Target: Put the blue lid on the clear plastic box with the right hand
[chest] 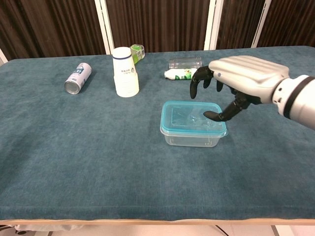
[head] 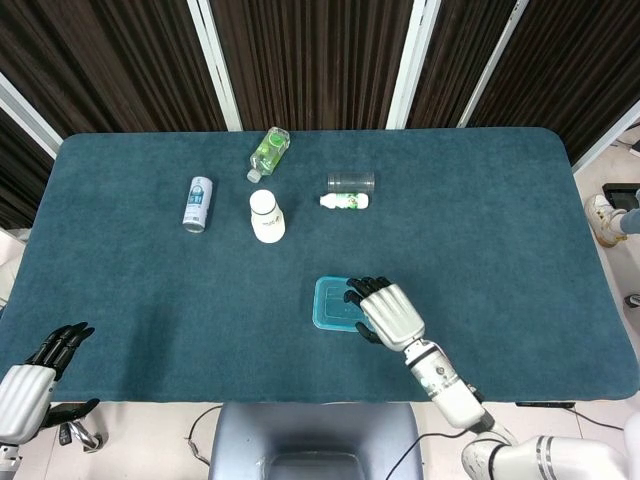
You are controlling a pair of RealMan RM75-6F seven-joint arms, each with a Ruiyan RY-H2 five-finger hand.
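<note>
At the lower left corner of my head view, my left hand (head: 40, 365) is partly cut off by the frame edge, hanging off the table with its dark fingers spread and nothing in them; my chest view does not show it. The dark teal cloth-covered table (head: 500, 250) fills both views, with dark slatted panels and white posts behind it. Left to right I count one can (chest: 78, 77) lying on its side, one white cup (chest: 125, 72) standing upside down, one green bottle (head: 268, 153) lying down and half hidden behind the cup in the chest view, one clear tumbler (chest: 185, 63) and one small white bottle (chest: 181, 73), both lying down. One clear plastic box (chest: 193, 131) sits near the front edge with the blue lid (chest: 170, 105) on it. My right hand (chest: 236, 81) hovers over the box, fingers apart and curled downward, holding nothing.
</note>
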